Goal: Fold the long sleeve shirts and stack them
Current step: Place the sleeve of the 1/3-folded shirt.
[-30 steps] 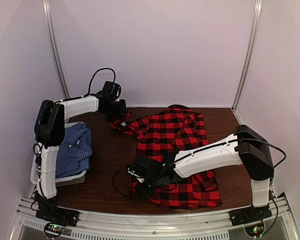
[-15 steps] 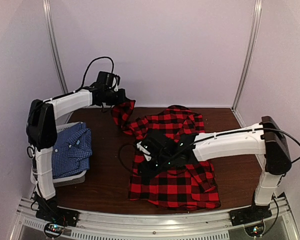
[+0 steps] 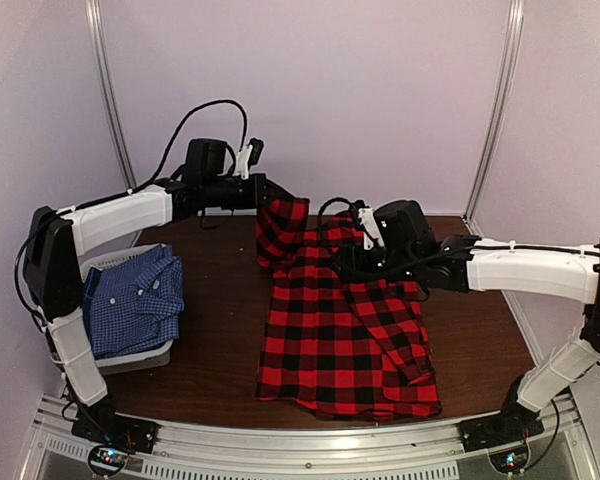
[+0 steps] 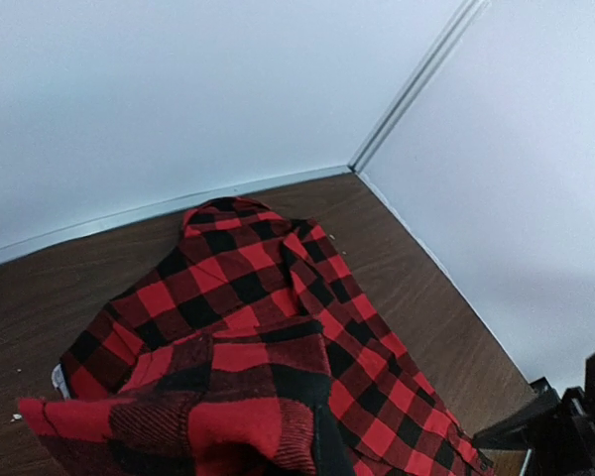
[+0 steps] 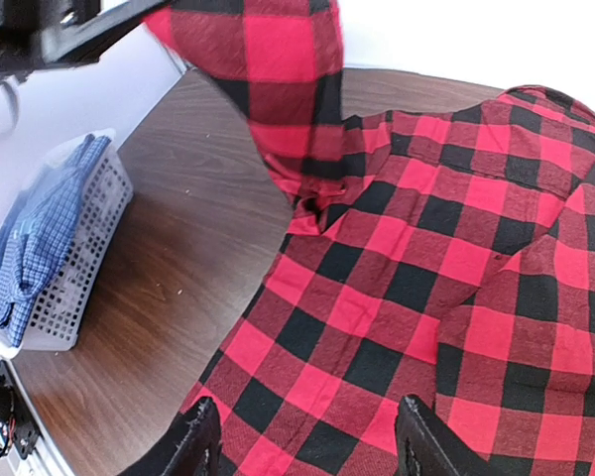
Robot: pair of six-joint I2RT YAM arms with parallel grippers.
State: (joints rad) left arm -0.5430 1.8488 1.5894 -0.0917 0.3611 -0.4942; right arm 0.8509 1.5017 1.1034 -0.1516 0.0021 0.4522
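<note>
The red-and-black plaid long sleeve shirt lies spread out, front down the middle of the table. One sleeve is lifted off the table at the shirt's back left corner, with my left gripper shut on its end. In the left wrist view the plaid cloth covers the fingers. My right gripper hovers open over the shirt's upper chest; its fingertips stand wide apart above the cloth with nothing between them. The blue-and-white check shirt lies folded in the basket at the left.
The pale grey plastic basket stands at the table's left edge; its perforated wall shows in the right wrist view. Bare brown table lies between basket and plaid shirt. White walls close the back and both sides.
My left gripper has risen and swung right with the sleeve. My right arm has moved from the shirt's front left corner up to its chest, its jaws spreading wider.
</note>
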